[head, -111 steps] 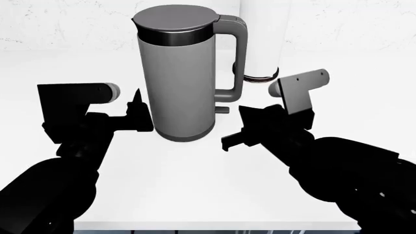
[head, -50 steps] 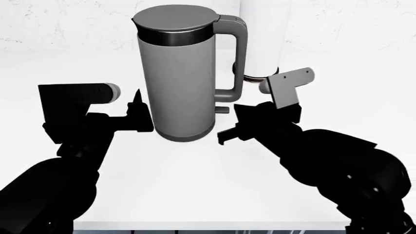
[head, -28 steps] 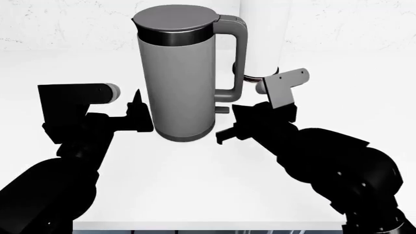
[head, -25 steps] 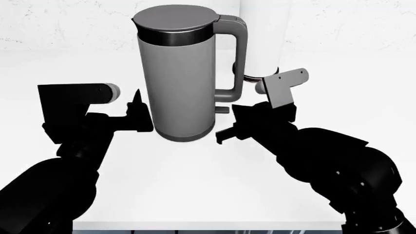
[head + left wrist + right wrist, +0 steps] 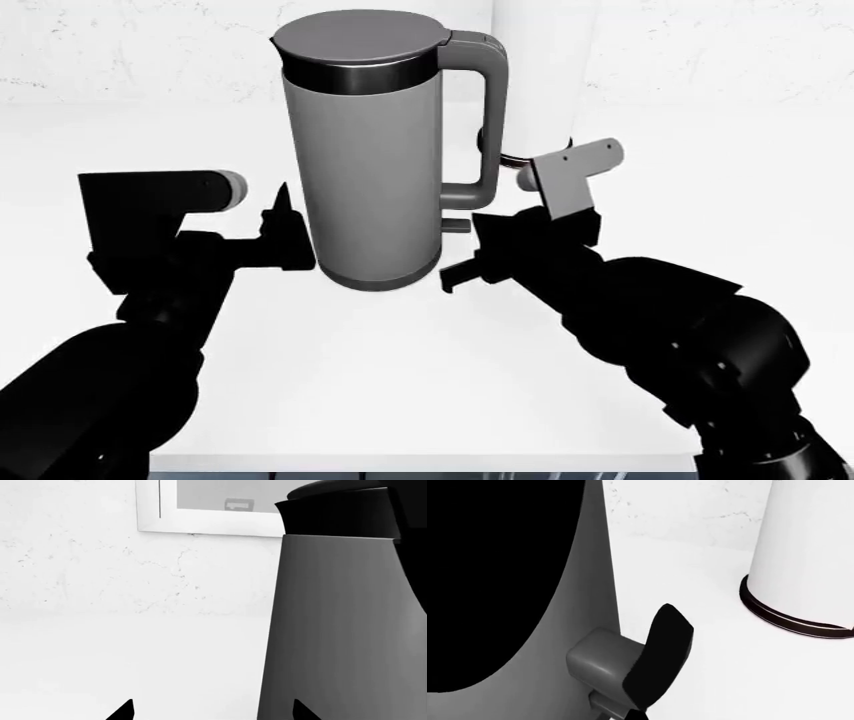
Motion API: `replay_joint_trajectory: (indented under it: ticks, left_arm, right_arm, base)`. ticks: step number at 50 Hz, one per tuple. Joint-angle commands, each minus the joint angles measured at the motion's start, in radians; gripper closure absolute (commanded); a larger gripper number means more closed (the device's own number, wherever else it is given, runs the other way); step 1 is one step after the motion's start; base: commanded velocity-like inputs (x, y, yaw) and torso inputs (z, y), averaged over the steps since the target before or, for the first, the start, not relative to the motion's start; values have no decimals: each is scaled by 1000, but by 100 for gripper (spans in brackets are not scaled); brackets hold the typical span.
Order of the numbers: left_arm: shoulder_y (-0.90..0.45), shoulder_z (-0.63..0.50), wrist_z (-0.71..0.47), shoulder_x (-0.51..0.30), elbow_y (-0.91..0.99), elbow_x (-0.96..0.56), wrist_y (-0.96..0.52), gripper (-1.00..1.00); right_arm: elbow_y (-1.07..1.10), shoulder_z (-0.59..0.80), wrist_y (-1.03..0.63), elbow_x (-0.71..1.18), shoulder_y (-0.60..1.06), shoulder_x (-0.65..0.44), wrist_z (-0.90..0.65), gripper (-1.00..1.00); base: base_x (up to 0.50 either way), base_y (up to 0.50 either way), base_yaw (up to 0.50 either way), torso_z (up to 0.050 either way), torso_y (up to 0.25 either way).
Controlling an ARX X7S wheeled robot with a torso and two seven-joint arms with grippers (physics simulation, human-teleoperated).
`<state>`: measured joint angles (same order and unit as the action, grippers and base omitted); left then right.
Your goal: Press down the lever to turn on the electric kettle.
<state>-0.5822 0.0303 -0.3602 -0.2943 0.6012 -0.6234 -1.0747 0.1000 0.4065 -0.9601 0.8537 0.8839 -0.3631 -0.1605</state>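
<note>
The electric kettle, tall and matte grey with a flat lid and loop handle, stands mid-table. Its lever is a small grey tab under the handle's foot. My right gripper is close beside the kettle's base on the handle side, just below and right of the lever; its jaws look shut and empty. In the right wrist view the lever sits just under the handle's foot, with the gripper right next to it. My left gripper is open beside the kettle's left side, gripper empty.
A white cylinder with a dark ring at its base stands behind and right of the kettle, also in the right wrist view. A white wall runs along the back. The table's front edge is near my base.
My right gripper has moved left and forward, closer to the kettle's lever. The left arm and the kettle have not moved.
</note>
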Motion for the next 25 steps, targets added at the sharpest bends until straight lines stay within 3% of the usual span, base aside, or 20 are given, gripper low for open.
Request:
replay_joint_trajectory:
  ticks: [1, 25]
  left_arm:
    - [-4, -6, -5, -1, -5, -3, 2, -100]
    - [5, -4, -14, -11, 1, -16, 8, -100]
  right_arm:
    - [-23, 17, 22, -15, 9, 4, 19, 100]
    - [-75, 54, 64, -45, 12, 7, 60, 100]
  base:
    - [0, 0, 0, 0, 0]
    - [0, 0, 0, 0, 0]
